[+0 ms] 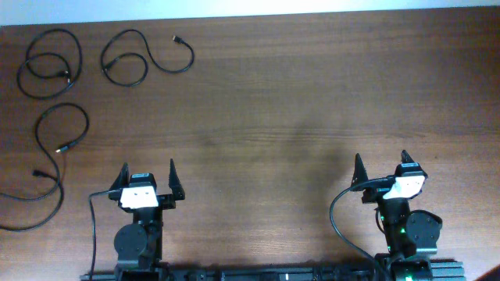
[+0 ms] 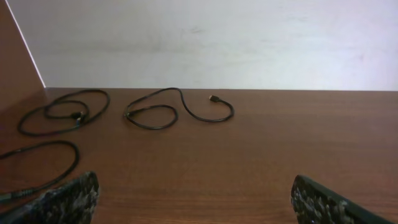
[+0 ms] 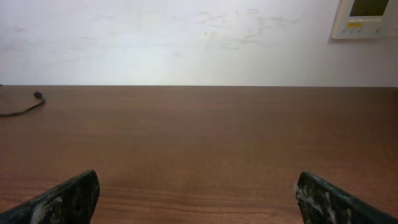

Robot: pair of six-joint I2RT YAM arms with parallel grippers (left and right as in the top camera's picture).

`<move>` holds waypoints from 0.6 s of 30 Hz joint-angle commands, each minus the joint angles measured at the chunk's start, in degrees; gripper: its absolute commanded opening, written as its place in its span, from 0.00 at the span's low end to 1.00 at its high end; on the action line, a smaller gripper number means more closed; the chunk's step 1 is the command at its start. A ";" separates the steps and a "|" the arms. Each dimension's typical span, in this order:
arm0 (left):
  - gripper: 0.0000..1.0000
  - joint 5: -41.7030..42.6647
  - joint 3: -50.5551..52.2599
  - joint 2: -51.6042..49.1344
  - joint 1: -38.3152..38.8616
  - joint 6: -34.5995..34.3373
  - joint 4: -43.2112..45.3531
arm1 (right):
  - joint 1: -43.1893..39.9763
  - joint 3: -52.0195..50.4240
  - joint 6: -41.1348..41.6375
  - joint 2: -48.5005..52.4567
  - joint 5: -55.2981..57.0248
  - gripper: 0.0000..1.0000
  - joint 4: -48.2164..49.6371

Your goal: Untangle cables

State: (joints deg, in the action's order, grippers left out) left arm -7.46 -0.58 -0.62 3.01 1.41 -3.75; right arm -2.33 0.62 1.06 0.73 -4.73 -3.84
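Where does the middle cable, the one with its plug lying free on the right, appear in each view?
Overhead: the cable lies upper left.
Left wrist: left of centre.
Right wrist: only its plug end, far left.
Shared landmark: the table's far edge below the pale wall.

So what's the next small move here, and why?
Probably just stay parked; the untangling looks done. The double coil, the looped cable and the long cable lie apart on the table's left side, none crossing another. The left gripper and right gripper are open, holding nothing.
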 commanded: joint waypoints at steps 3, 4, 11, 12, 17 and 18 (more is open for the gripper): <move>0.99 0.46 0.09 0.33 0.22 1.90 -0.66 | -0.37 -0.31 0.02 -0.26 0.26 0.98 -0.42; 0.99 0.68 0.07 0.33 0.22 1.90 -0.70 | -0.37 -0.31 0.02 -0.26 0.26 0.98 -0.42; 0.99 0.39 0.07 0.33 0.22 -1.84 -0.68 | -0.37 -0.31 0.02 -0.26 0.26 0.98 -0.42; 0.99 0.33 0.07 0.33 0.22 -1.79 -0.68 | -0.37 -0.31 0.02 -0.26 0.26 0.98 -0.42; 0.99 0.13 0.07 0.33 0.22 -0.50 -0.44 | -0.37 -0.31 0.02 -0.26 0.26 0.98 -0.42; 0.99 0.13 0.07 0.33 0.22 -0.50 -0.44 | -0.37 -0.31 0.02 -0.26 0.26 0.98 -0.42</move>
State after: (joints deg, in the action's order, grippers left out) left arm -7.11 -0.58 -0.62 3.01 0.47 -3.84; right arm -2.33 0.62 1.06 0.73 -4.73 -3.84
